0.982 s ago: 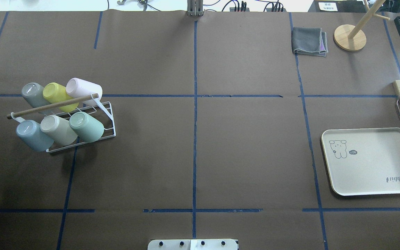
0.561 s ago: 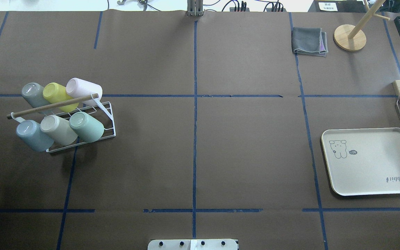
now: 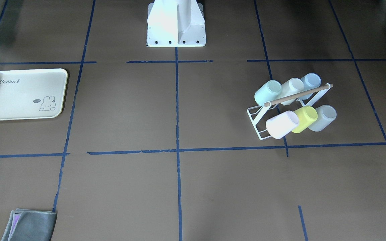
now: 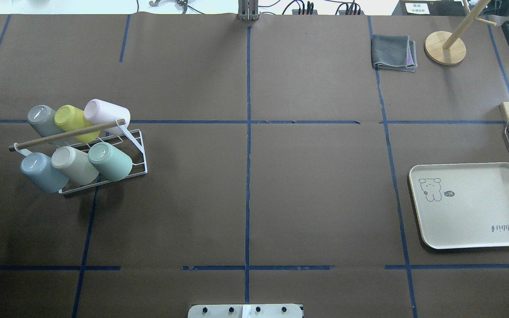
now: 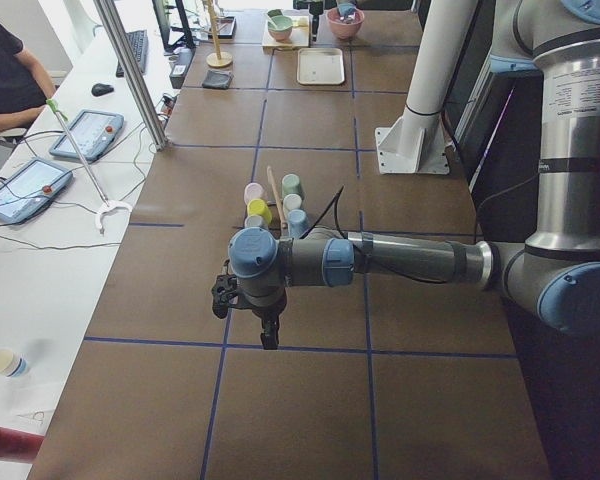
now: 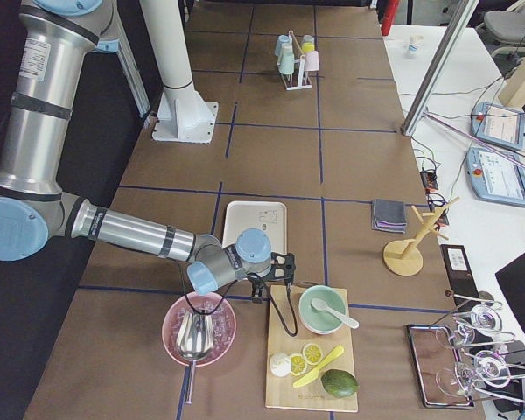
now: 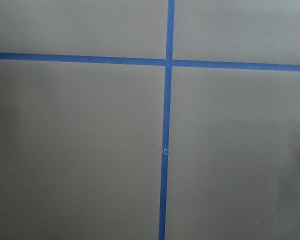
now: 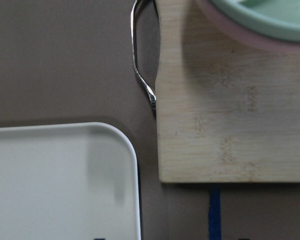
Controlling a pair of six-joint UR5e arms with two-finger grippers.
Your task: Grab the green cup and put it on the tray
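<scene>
One hand, my left hand [image 5: 268, 342], hangs fingers-down over bare table, further left than the rack [image 4: 142, 164] and apart from it. Its wrist camera sees only a cross of blue tape. It shows in the left side view alone, so I cannot tell whether its fingers are apart or together.

Right of it stands the white wire rack with a wooden bar across the top and six cups tilted on it, bottoms up. The near row runs blue-grey, beige, then the green cup [image 4: 111, 161], last on the right, just beside the beige one. The far row runs grey, yellow, pink. The facing camera shows the green cup [image 3: 267, 93] at the rack's end nearest my base.

Well to the right, at the far edge, a folded grey cloth [image 4: 393, 52] lies just beside a wooden stand [image 4: 445, 47].

Nearer me lies the tray [image 4: 471, 229], well apart from the green cup. My right hand [image 6: 257, 290] hangs over the gap between the tray [image 8: 50, 185] and the cutting board [image 8: 230, 125], which lie near each other without touching. It shows in both side views, its fingers apart.
</scene>
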